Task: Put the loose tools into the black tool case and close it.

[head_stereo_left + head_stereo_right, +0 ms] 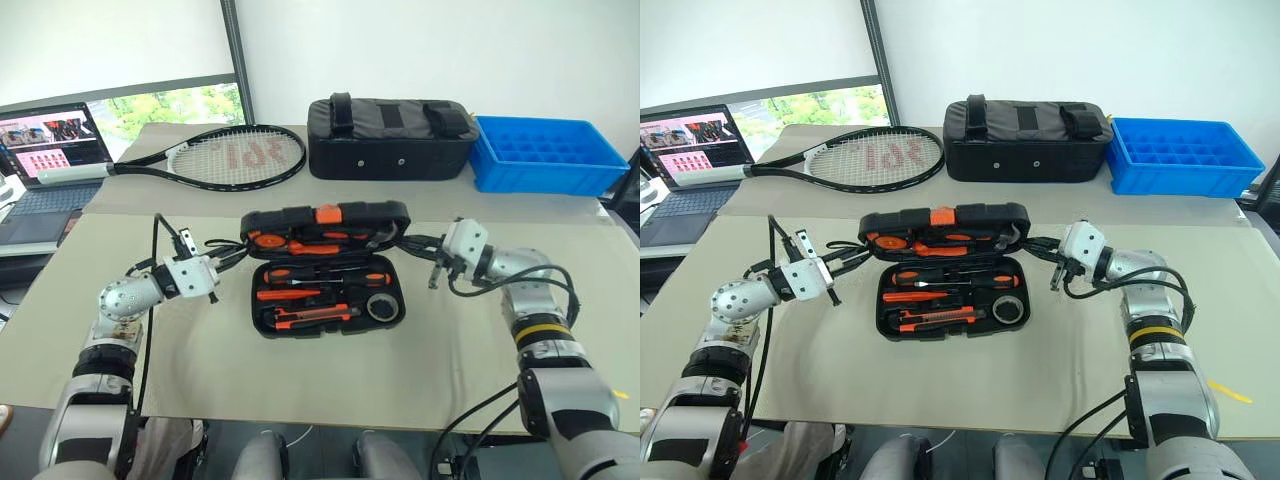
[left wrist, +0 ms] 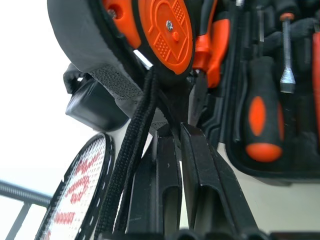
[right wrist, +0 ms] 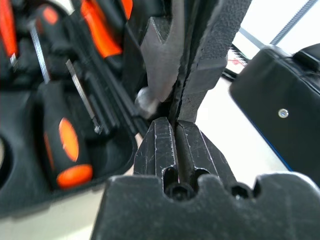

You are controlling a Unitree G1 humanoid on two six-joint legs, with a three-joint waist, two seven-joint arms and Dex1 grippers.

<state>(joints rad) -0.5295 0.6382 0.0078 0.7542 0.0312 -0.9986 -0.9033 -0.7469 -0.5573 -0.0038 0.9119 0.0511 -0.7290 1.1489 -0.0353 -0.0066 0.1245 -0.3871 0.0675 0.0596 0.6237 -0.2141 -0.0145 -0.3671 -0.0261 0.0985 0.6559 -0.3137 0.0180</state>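
- Two grippers flank the black tool case (image 1: 328,272), which lies open near the middle of the table (image 1: 200,360); its lid stands raised at the far edge, and the tray lies flat on the side nearer the robot.
- All the loose tools I can make out sit inside the case, so loading looks finished; in the tray, two orange-and-black screwdrivers lie along the far row, with the black-and-orange utility knife (image 1: 312,317) in the near row, and the small pale grey tape roll (image 1: 381,306) sits at the tray's right end; I see no tool lying on the table beside the case.
- What remains, as I judge it, is folding the lid down onto the tray and fastening the orange latch (image 1: 327,213), which sits at the top middle of the raised lid.
- The left gripper (image 1: 226,262) reaches in at the case's left end, by the lid's corner, its fingers clenched on the lid's edge.
- The right gripper (image 1: 412,241) reaches in at the case's right end, its fingers likewise pinching the lid's edge; the right wrist view shows their tips right up against the lid's edge.
- No brand or label on the case can be read; beyond the case, the tennis racket (image 1: 235,156) carries red lettering on its strings that I cannot make out.
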